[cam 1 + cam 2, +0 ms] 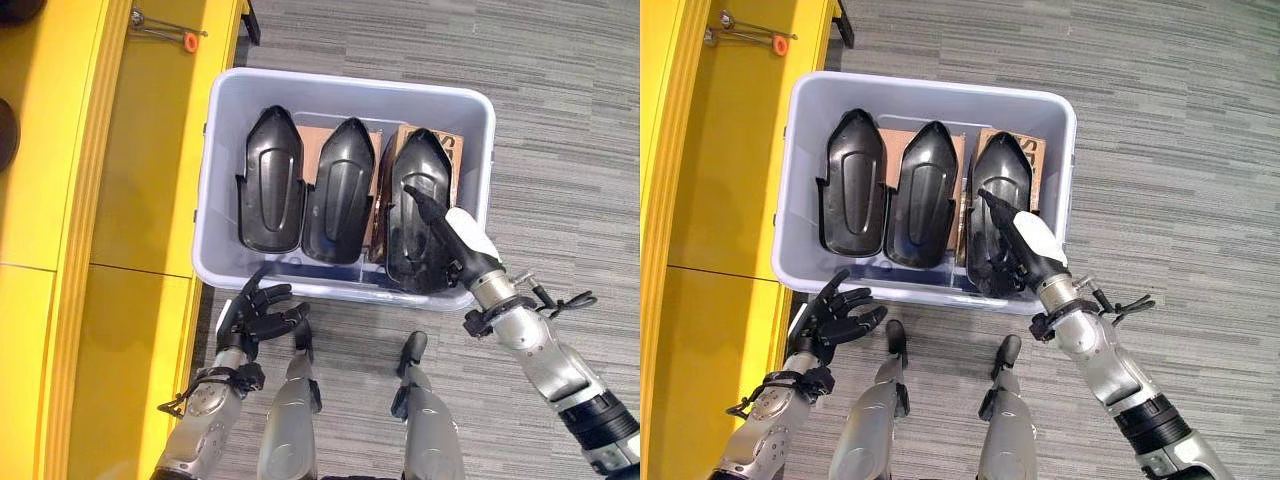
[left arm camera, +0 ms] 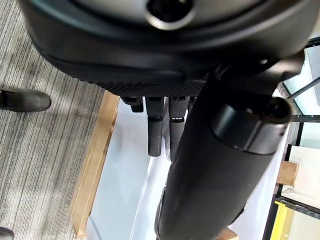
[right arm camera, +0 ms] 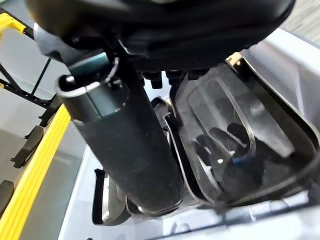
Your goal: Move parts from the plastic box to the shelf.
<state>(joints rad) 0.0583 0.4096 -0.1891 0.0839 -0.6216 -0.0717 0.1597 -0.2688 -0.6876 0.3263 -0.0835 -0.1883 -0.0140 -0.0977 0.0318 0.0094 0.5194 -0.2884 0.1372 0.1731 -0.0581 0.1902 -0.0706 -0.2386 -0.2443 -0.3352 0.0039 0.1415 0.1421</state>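
Glossy black shell-shaped parts [image 1: 340, 190], three side by side, plastic box [image 1: 230, 95]

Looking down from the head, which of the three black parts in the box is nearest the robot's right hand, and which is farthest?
From the right hand:
1. Right-hand black part, under the hand.
2. Middle black part, beside it.
3. Left-hand black part, by the yellow shelf.

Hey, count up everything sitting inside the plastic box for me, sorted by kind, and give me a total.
Black moulded parts: 3 — left part, middle part, right part
Brown cardboard pieces under them: 2 — one, another
Total: 5
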